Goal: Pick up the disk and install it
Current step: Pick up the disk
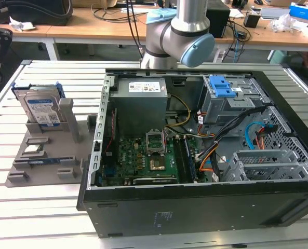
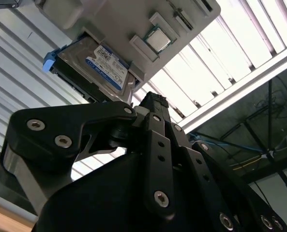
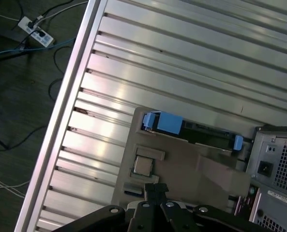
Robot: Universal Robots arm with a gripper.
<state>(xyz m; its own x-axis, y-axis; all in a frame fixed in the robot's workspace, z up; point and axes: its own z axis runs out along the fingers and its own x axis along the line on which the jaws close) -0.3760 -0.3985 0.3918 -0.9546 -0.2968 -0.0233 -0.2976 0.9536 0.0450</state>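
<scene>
The disk (image 1: 39, 108) stands on edge in a grey holder (image 1: 55, 150) at the exterior view's left, beside the open computer case (image 1: 195, 207). It is silver with a blue-and-white label and a blue carrier frame. In the first wrist view I look down on the disk's (image 3: 191, 134) top edge and blue frame. In the second wrist view its labelled face (image 2: 97, 67) shows. My gripper (image 3: 156, 189) hangs well above the holder, apart from the disk. Its black fingers (image 2: 153, 104) are shut together with nothing between them.
The holder also carries a processor chip (image 3: 143, 166) and a thin memory stick (image 1: 44, 162). Inside the case are a motherboard (image 1: 143, 155) and a grey cage with a blue latch (image 1: 221, 88). The slatted table's edge (image 3: 61, 121) borders floor with cables.
</scene>
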